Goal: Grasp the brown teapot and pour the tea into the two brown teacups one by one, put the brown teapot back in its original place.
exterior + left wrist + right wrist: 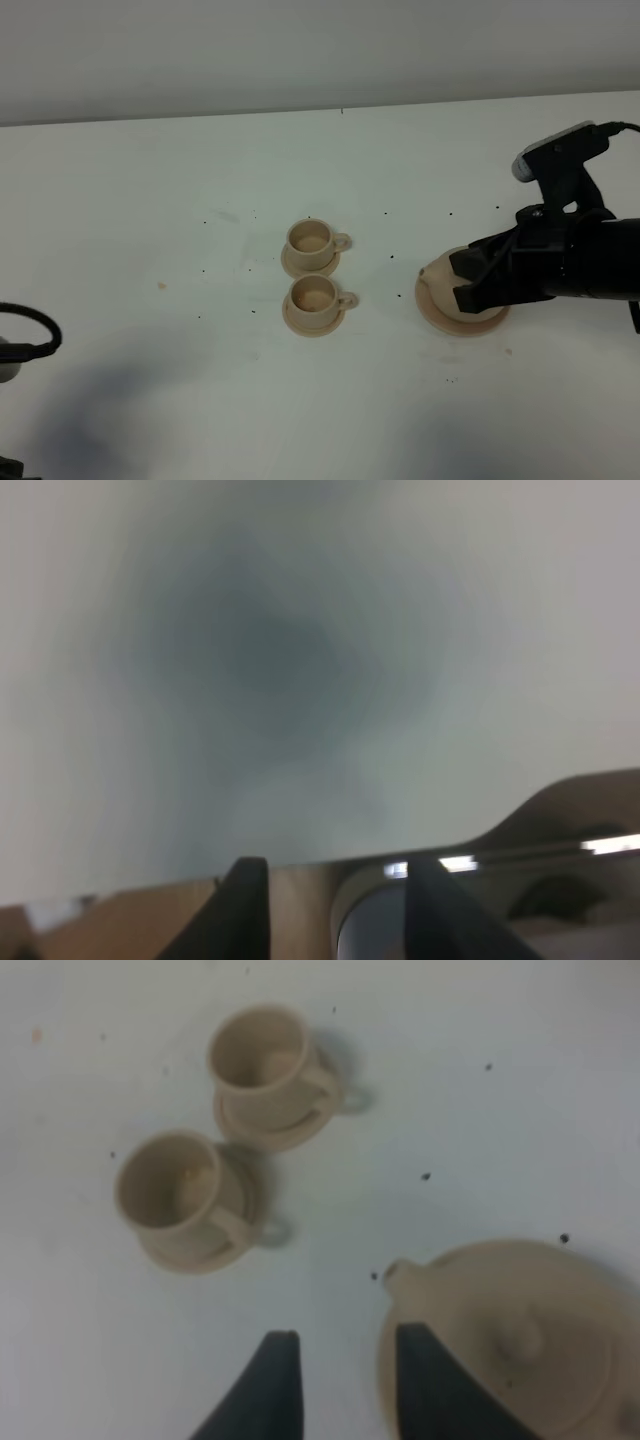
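My right gripper (pixel 348 1332), fingers apart, hovered over the squat tan ceramic teapot (pixel 520 1360) on its round tan plate (pixel 482 325); two tan ceramic teacups (pixel 309 238) (pixel 314 293) stood at nine o'clock.

Soft, even light on the table (pixel 150 200), left wrist view a grey blur, brown teapot (pixel 545 1360) slightly unfocused.

One cup (pixel 310 238) stands just behind the other cup (pixel 313 293) in the middle of the table (pixel 150 200). Each is on its own saucer (pixel 297 268), with its handle to the right. Well to their right, the teapot (pixel 437 281) sits on a plate (pixel 445 322), spout toward the cups. The right gripper (pixel 462 283) is over the teapot.
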